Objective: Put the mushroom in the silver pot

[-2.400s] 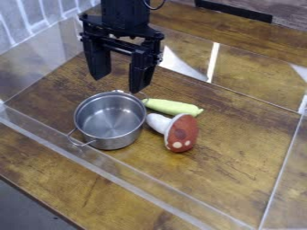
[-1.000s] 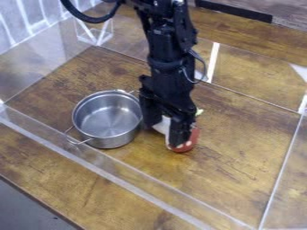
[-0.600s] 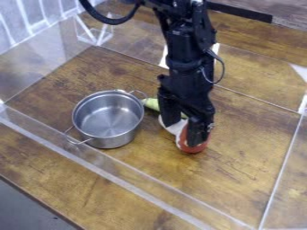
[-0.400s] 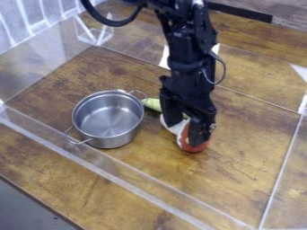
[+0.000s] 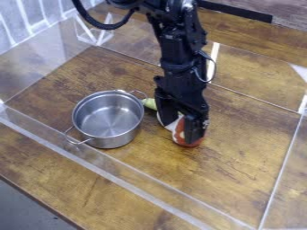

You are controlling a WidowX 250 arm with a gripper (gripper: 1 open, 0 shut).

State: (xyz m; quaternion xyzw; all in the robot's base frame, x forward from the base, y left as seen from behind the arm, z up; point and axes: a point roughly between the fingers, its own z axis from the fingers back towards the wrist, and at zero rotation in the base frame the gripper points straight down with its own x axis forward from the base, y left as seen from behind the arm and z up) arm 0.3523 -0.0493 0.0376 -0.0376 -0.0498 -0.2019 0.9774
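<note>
A long yellow-green vegetable (image 5: 151, 103) lies on the brown wooden tabletop (image 5: 240, 171) just right of the small round shiny steel pot (image 5: 108, 119); only its left tip shows, the black arm hiding the remainder. Clear plastic walls (image 5: 48, 135) fence the work area on every side of the pot. Nothing lies between the pot and the toy beside it, though the arm itself stands over that toy.

The small toy mushroom with a reddish-brown cap (image 5: 185, 134) lies on the wood to the right of the pot, near it but apart. Its cap shows pale specks, and a bit of white stem peeks out at the upper left.

The black gripper (image 5: 182, 120) points down over the mushroom with its jaws closed around it, one finger on either side of the cap. The fingers touch the toy; they are closed on it.

The pot stands upright and empty, its thin loop handle (image 5: 79, 140) sticking out toward the lower left. Most of the mushroom's stem is hidden behind the fingers.
</note>
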